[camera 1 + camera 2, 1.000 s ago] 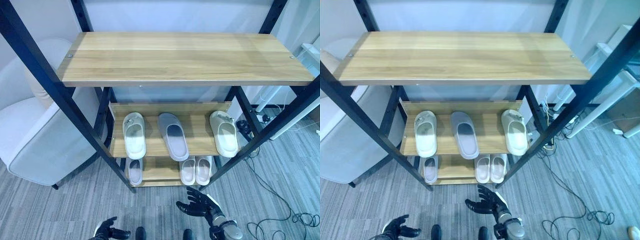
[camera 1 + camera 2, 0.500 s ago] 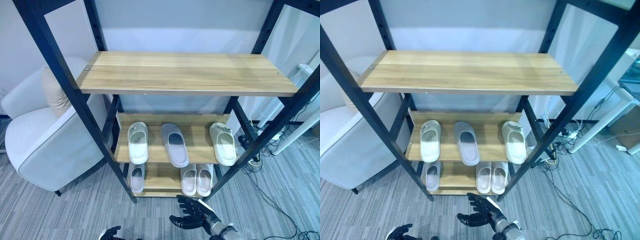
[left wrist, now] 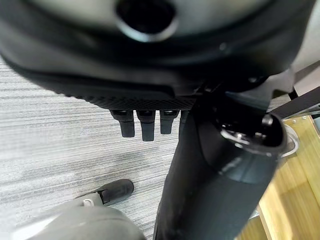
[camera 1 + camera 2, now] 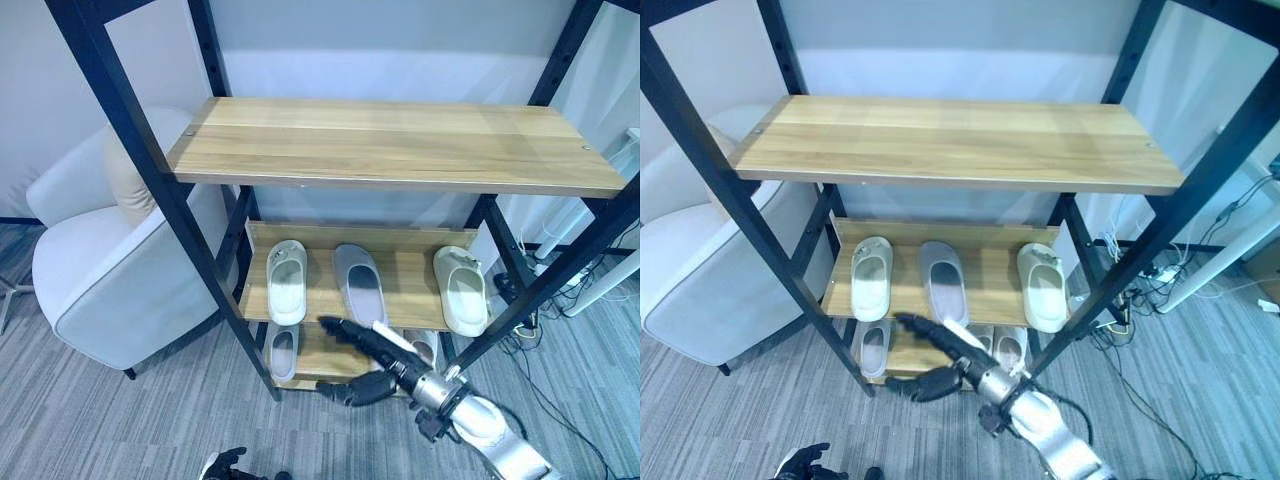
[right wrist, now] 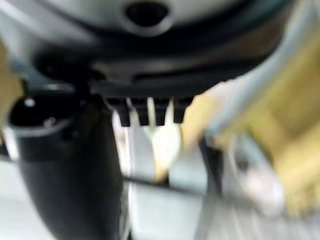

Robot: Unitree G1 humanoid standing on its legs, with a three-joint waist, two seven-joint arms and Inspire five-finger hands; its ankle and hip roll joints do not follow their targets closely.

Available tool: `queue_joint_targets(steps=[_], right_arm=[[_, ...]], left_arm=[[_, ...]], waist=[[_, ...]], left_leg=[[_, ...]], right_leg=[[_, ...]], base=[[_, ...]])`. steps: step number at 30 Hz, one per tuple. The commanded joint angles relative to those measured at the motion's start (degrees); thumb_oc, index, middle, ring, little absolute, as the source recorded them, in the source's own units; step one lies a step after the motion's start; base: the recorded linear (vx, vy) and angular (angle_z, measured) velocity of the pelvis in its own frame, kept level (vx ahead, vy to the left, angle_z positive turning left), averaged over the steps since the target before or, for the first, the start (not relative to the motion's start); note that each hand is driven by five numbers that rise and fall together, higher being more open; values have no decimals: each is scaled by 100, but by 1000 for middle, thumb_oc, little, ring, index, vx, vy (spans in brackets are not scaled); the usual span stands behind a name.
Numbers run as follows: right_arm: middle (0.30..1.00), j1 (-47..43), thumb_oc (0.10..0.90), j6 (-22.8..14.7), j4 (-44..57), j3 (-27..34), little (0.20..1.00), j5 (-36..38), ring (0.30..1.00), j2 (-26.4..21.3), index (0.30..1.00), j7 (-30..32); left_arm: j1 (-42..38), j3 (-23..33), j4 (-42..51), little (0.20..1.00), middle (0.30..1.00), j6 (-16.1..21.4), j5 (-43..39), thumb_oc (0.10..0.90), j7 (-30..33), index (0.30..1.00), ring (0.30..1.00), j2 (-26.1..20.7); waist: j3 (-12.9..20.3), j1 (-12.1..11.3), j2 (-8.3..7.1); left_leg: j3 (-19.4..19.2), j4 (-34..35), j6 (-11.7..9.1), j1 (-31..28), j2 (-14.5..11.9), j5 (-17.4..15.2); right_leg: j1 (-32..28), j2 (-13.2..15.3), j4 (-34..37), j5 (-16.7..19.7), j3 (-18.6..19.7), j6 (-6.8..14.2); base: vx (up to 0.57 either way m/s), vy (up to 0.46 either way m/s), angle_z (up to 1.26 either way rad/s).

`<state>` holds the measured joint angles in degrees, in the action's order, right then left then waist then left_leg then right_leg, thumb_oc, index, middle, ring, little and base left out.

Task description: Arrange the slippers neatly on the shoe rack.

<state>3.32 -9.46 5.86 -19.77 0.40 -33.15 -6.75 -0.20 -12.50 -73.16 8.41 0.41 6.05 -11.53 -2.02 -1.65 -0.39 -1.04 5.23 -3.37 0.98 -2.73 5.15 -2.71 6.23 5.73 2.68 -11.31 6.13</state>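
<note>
Right hand (image 4: 372,362) reaching toward the rack (image 4: 400,150), fingers straight and spread, thumb apart below, holding nothing, in front of the lower shelves. Left hand (image 4: 225,466) low by the floor, fingers loosely curled, empty. On the middle shelf (image 4: 408,283): cream slipper (image 4: 286,281) at left, grey slipper (image 4: 359,284) in the centre, cream slipper (image 4: 462,291) well apart at right, all toes pointing back. On the bottom shelf: one pale slipper (image 4: 283,352) at left, a pair (image 4: 1000,345) partly hidden behind the right hand.

floor: grey carpet (image 4: 120,420) | wall: pale (image 4: 380,50) | left: white armchair (image 4: 110,280)
</note>
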Motion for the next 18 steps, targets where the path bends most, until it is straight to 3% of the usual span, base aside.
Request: queue_joint_targets(steps=[1, 5, 6, 11, 18], right_arm=[[900, -831, 800, -678, 549, 399, 900, -955, 900, 43, 900, 1010], [900, -1073, 800, -640, 416, 655, 900, -1350, 900, 94, 900, 1465], [900, -1098, 800, -594, 411, 889, 900, -1751, 900, 22, 900, 1721], [900, -914, 800, -411, 114, 1513, 900, -2383, 900, -128, 900, 2245], [900, -1176, 800, -337, -948, 1815, 900, -2172, 900, -302, 900, 2597]], left_arm=[[-163, -86, -389, 900, 900, 58, 341, 800, 134, 900, 900, 147], [-160, -140, -362, 900, 900, 70, 426, 800, 153, 900, 900, 114], [-141, -107, -357, 900, 900, 69, 512, 800, 172, 900, 900, 100], [-78, -102, -278, 900, 900, 113, 678, 800, 159, 900, 900, 42], [-65, -210, -256, 900, 900, 163, 720, 800, 78, 900, 900, -48]], waist=[[-66, -182, -195], [-94, -282, -228], [-103, -331, -254], [-117, -392, -288], [-184, -494, -340]], left_leg=[[57, -23, -92, -2, 141, -326], [115, -23, -91, 59, 157, -317], [130, -23, -91, 91, 164, -326], [195, -23, -75, 142, 195, -357], [252, -23, -49, 239, 239, -370]], right_leg=[[-204, -59, -73, -519, 205, 266], [-174, -53, -73, -522, 165, 269], [-156, -52, -73, -531, 136, 270], [-125, -42, -73, -535, 57, 278], [-39, -31, -73, -529, 35, 280]], base=[[29, 12, 3], [12, 4, 8], [22, 3, 13], [45, 7, 14], [16, 2, 3]])
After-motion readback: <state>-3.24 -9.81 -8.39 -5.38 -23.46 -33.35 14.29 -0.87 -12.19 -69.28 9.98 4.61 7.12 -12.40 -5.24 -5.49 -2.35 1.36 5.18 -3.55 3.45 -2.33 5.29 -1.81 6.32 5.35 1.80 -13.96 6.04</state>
